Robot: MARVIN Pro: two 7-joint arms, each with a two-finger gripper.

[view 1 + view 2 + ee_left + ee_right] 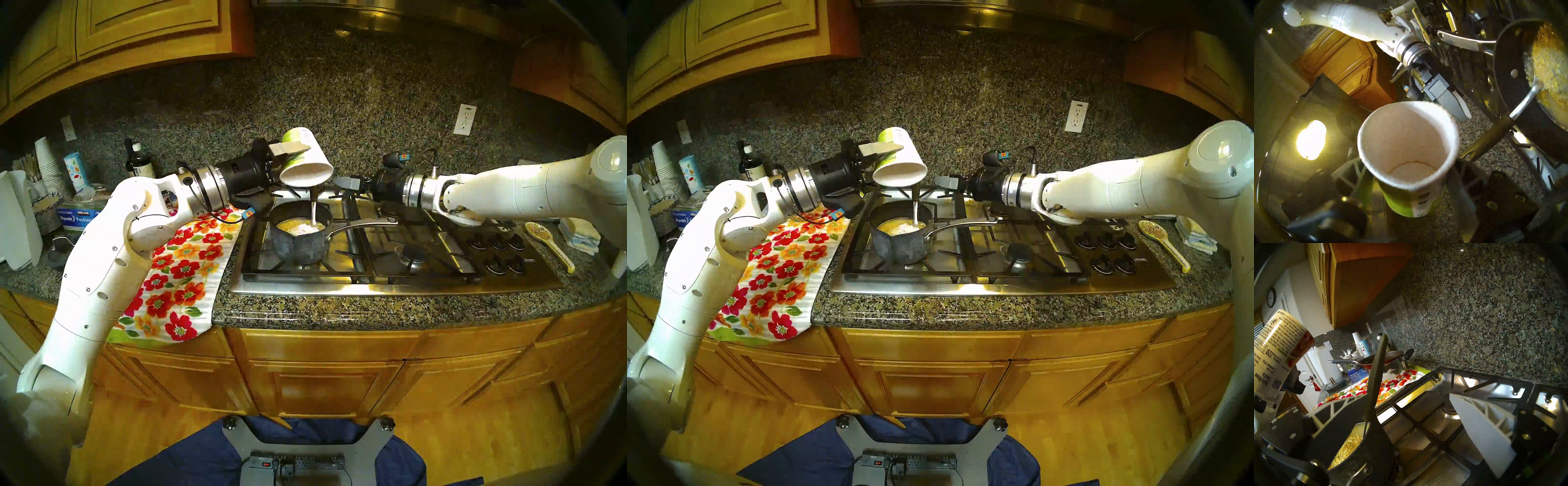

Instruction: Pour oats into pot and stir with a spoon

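Observation:
My left gripper (291,163) is shut on the white and green paper cup (307,166), tipped mouth-down above the pot (298,251). Seen from the left wrist, the cup (1407,144) is bare inside. Tan oats (298,226) lie in the dark grey pot on the stove's front left burner, its steel handle pointing right. The spoon (314,212) stands in the oats, its dark handle rising behind the cup's rim. My right gripper (339,183) is open just right of that handle. In the right wrist view the spoon handle (1378,370) runs between the fingers, close to the dark one (1339,412).
A floral towel (179,271) covers the counter left of the steel stove (407,285). Stacked cups (51,169), a foil box (76,217) and a bottle (137,166) crowd the far left. A red pan (1379,360) rests on a steel pot. A yellow ceramic spoon (549,244) and folded cloths (580,234) lie right.

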